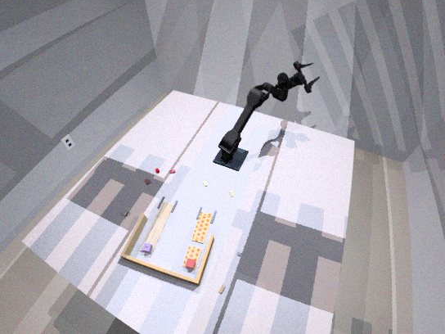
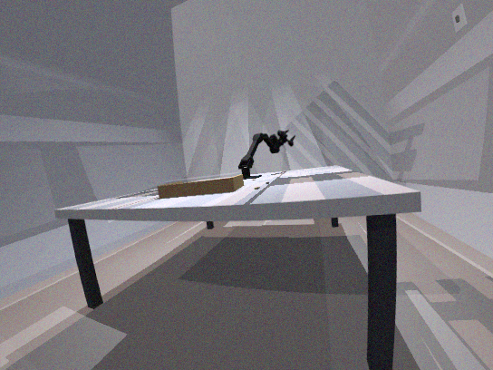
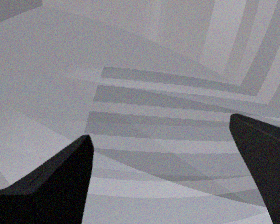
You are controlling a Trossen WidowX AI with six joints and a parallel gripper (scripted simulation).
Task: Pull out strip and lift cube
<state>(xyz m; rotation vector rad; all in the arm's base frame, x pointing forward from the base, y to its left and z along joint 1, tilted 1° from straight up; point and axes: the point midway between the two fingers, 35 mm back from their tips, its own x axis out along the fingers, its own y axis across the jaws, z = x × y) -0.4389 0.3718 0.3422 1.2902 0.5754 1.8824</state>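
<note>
- My tool (image 1: pixel 316 71) (image 2: pixel 291 134) (image 3: pixel 163 132) stands nearly fully open, its two fingers well apart, with nothing held between them.
- My arm (image 1: pixel 244 120) (image 2: pixel 253 149) rises from a dark base plate (image 1: pixel 242 164) on the counter (image 1: pixel 315 161) (image 2: pixel 227 213) and reaches up and away from the strips.
- The purple cube (image 1: pixel 147 247), with a faint mark on top, is my labelled cube; it sits on the far end of the pale strip (image 1: pixel 159 226), measured from my base.
- That pale strip runs in one piece, its near end between two grey-blue rails (image 1: pixel 161 202).
- The orange-dotted strip lies in two: a longer piece (image 1: pixel 202 227) starts between another pair of rails (image 1: pixel 213 217), and past a gap a shorter piece (image 1: pixel 192 255) bears the red cube (image 1: pixel 191 263).
- A low wooden wall (image 1: pixel 161 267) (image 2: pixel 199 188) runs around three sides of the strips' far ends; in the exterior view it hides both cubes from me.
- Two small yellow bits (image 1: pixel 205 183) lie between my base and the strips, and a bright red bit (image 1: pixel 157 170) lies off to one side.
</note>
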